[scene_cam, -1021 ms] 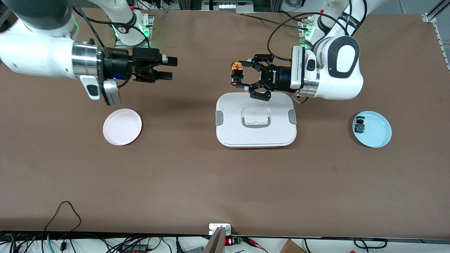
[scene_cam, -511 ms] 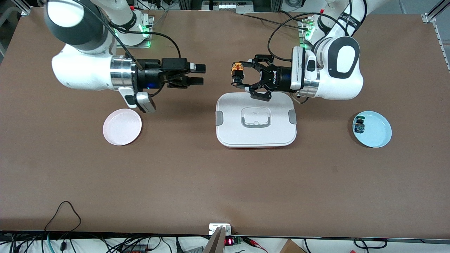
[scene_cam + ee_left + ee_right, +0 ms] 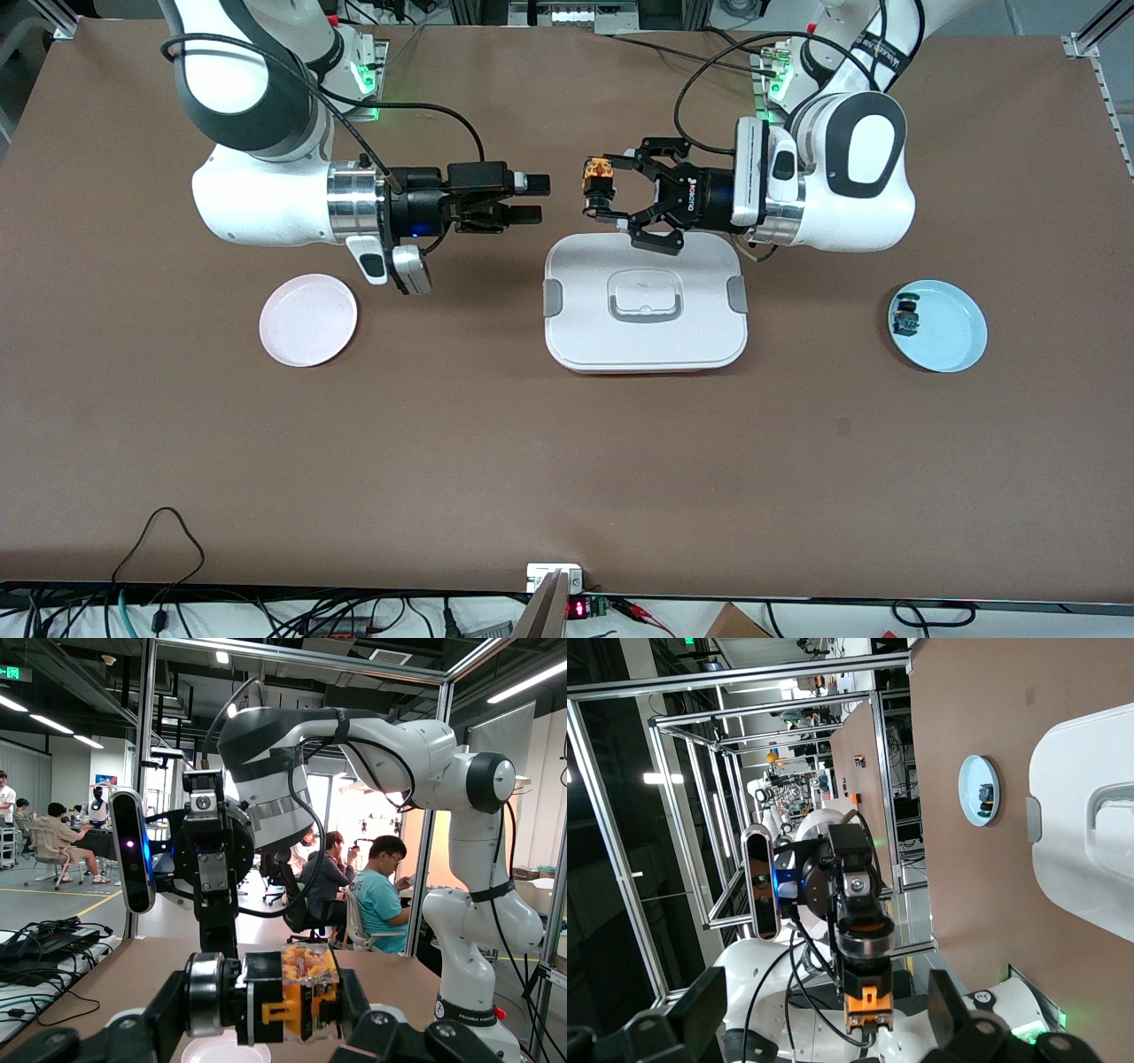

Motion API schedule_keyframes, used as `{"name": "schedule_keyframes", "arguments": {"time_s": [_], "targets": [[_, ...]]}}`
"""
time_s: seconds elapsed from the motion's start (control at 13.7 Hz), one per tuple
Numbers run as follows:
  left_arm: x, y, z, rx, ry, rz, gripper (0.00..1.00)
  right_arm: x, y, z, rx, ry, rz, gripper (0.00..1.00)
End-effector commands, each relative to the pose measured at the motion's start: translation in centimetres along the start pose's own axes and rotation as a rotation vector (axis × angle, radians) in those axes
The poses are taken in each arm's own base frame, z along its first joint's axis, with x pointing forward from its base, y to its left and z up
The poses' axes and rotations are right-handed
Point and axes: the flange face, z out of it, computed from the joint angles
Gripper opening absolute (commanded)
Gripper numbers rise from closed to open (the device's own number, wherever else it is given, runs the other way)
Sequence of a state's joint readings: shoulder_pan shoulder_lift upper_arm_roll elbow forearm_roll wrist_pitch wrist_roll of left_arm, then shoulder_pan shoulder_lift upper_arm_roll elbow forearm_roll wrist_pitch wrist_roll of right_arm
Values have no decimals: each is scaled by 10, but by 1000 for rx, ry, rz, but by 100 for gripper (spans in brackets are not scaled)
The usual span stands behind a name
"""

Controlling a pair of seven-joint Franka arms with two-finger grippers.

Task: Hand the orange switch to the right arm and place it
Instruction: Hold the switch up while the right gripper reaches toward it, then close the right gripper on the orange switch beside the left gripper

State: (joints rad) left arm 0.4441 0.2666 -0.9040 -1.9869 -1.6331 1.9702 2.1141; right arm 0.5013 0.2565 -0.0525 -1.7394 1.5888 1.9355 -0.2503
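The orange switch (image 3: 596, 182), black-bodied with orange parts, hangs in the air with my left gripper (image 3: 595, 189) shut on it, over the table at the edge of the white lidded box (image 3: 645, 350). In the left wrist view the orange switch (image 3: 297, 997) lies crosswise between the claw fingers (image 3: 383, 1028). My right gripper (image 3: 533, 199) is open and level with the switch, a short gap away, pointing at it. In the right wrist view the orange switch (image 3: 865, 992) shows straight ahead between the open fingers (image 3: 702, 1008).
A pink plate (image 3: 308, 320) lies toward the right arm's end of the table. A blue plate (image 3: 948, 341) toward the left arm's end holds a small green-and-blue switch (image 3: 905, 316). Cables and the arm bases line the table's edge farthest from the front camera.
The right arm has swung in from its end of the table, bringing its open gripper close to the held switch. The left arm and the switch have stayed put.
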Motion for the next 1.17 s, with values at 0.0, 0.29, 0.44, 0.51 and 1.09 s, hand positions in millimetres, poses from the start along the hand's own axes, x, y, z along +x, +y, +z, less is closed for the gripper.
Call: {"name": "schedule_keyframes", "arguments": {"time_s": [0.0, 0.29, 0.44, 0.51, 1.09], "targets": [[5, 6, -1, 22, 6, -6, 0, -5, 7, 12, 60, 14, 2, 100], [5, 6, -1, 22, 6, -6, 0, -8, 17, 32, 60, 41, -35, 100], [6, 6, -1, 22, 6, -4, 0, -6, 22, 37, 78, 46, -43, 100], [6, 6, -1, 22, 7, -5, 0, -8, 25, 44, 87, 45, -34, 100], [7, 5, 1, 28, 22, -11, 0, -18, 23, 70, 115, 108, 10, 100]]}}
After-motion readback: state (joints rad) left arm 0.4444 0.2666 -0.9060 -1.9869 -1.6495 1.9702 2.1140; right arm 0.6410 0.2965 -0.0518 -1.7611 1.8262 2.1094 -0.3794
